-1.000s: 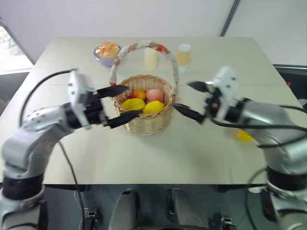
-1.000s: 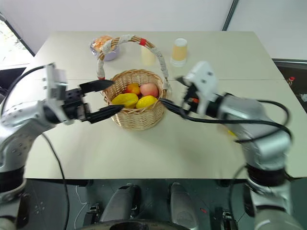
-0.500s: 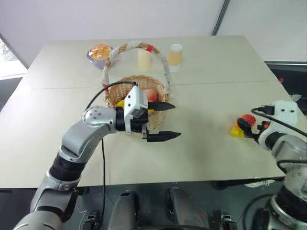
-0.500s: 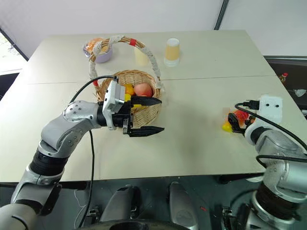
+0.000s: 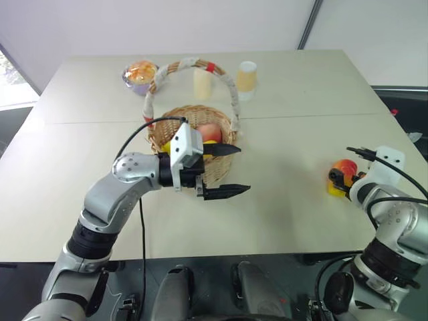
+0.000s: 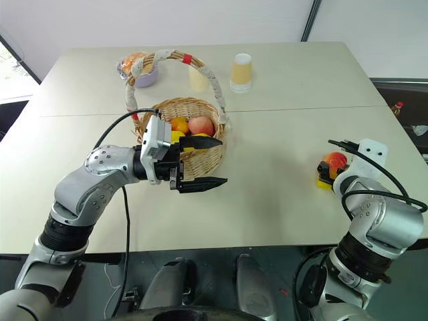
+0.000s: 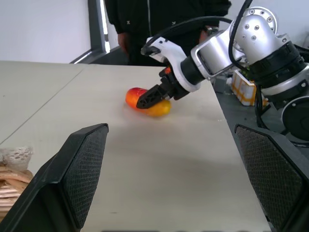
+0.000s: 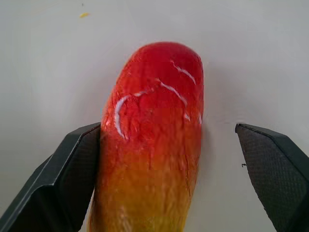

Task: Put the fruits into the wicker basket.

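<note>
The wicker basket (image 5: 190,109) stands mid-table with a pink-red peach (image 5: 210,132) and yellow and orange fruits inside. My left gripper (image 5: 244,169) hangs open just in front of the basket's right side, pointing right, with nothing between its fingers. A yellow-to-red mango (image 5: 342,172) lies on the table near the right edge. My right gripper (image 8: 166,128) is open around the mango (image 8: 154,140). One finger (image 8: 72,179) touches its side and the other (image 8: 270,174) stands off with a gap. The left wrist view shows the same right gripper (image 7: 145,100) at the mango (image 7: 157,107).
At the back of the table stand a purple bowl (image 5: 139,73) with orange contents, a cream cup (image 5: 200,83) and a tan cup (image 5: 247,75). The table's right edge is close beyond the mango. A person in dark clothes (image 7: 164,19) stands past that edge.
The right arm swung out from the basket to the right and down, and its fingers now straddle the mango. The left gripper moved right across the basket's front, still open.
</note>
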